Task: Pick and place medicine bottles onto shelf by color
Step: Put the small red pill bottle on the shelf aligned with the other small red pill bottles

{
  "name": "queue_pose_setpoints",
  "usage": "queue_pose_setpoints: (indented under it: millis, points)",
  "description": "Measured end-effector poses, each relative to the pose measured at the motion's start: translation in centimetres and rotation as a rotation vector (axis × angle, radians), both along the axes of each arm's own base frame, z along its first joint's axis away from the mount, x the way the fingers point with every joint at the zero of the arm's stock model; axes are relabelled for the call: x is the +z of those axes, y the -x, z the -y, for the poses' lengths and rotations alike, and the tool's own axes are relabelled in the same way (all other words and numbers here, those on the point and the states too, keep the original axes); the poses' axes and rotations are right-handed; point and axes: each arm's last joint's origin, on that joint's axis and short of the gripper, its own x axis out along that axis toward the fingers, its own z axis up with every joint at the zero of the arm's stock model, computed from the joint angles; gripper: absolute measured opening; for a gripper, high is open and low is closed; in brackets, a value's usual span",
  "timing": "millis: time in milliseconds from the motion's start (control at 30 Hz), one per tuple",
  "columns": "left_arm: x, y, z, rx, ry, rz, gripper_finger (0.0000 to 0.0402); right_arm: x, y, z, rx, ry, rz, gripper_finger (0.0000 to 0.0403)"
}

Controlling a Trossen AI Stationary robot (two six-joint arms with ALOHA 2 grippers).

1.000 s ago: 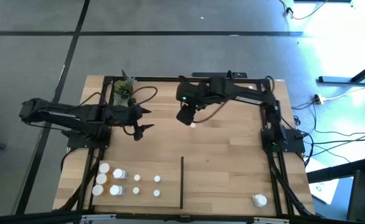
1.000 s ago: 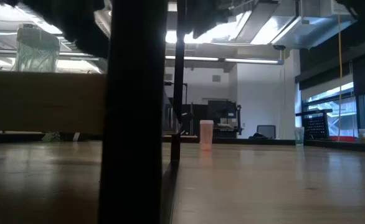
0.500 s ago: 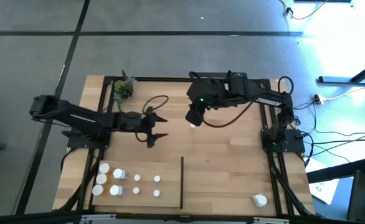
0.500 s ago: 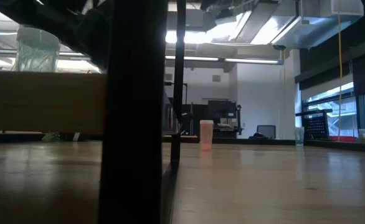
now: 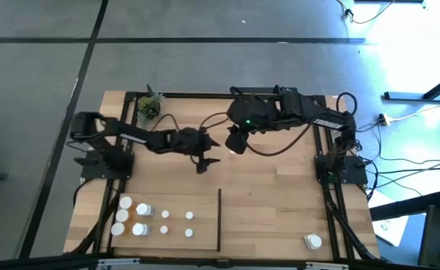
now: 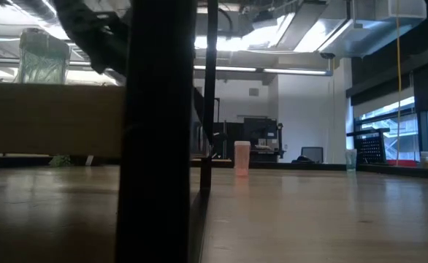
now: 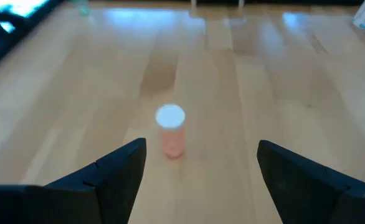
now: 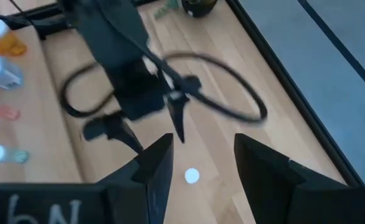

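Observation:
A small orange medicine bottle (image 7: 170, 132) with a white cap (image 8: 192, 176) stands upright on the wooden table top, near the middle; the low view also shows this bottle (image 6: 241, 158). My left gripper (image 5: 207, 154) is open and low, just left of the bottle and pointing at it; in the left wrist view the left gripper (image 7: 201, 149) has the bottle a little ahead of its fingertips, untouched. My right gripper (image 5: 235, 142) hangs high above the bottle, open; nothing lies between the fingers of the right gripper (image 8: 202, 143).
Several white and orange bottles (image 5: 141, 219) stand grouped at the near left. One white bottle (image 5: 312, 241) stands alone at the near right. A thin black divider strip (image 5: 219, 217) runs between them. A small potted plant (image 5: 149, 109) sits at the far left corner.
My left gripper has reached out toward the table's right and come down, staying open, and now stands close beside the orange bottle. My right gripper has shifted a little toward the right and up, then held still. The bottle has not moved.

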Motion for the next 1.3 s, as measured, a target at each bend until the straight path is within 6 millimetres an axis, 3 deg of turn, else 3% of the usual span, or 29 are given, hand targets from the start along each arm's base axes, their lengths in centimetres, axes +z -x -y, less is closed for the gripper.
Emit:
queue_pose_setpoints:
  millis: [233,367,567,767,1000,1300]
  points:
    - [-1.2,-2.9,-0.2,-0.053,0.035,-0.044,0.0301,0.4,0.3,-0.6,0.020,0.001,0.006,0.0171]
    - [0.6,-4.2,-0.4,-0.080,0.005,-0.021,0.0301,0.5,0.5,-0.9,0.028,0.000,0.006,0.0171]
    - [3.4,-5.5,-1.1,-0.172,-0.134,-0.214,0.0301,0.7,0.7,-1.1,0.034,-0.002,0.012,0.0171]
    - [3.8,-6.1,-2.6,-0.175,-0.173,-0.237,0.0301,1.6,1.7,-1.0,0.040,-0.008,0.042,0.0171]
    - [2.6,-6.4,-3.9,-0.152,-0.177,-0.252,0.0301,3.4,3.6,-0.7,0.027,0.038,0.101,0.0171]
    - [0.6,-7.4,-3.6,-0.208,-0.145,-0.245,0.0301,3.7,4.0,-0.7,0.043,0.052,0.102,0.0171]
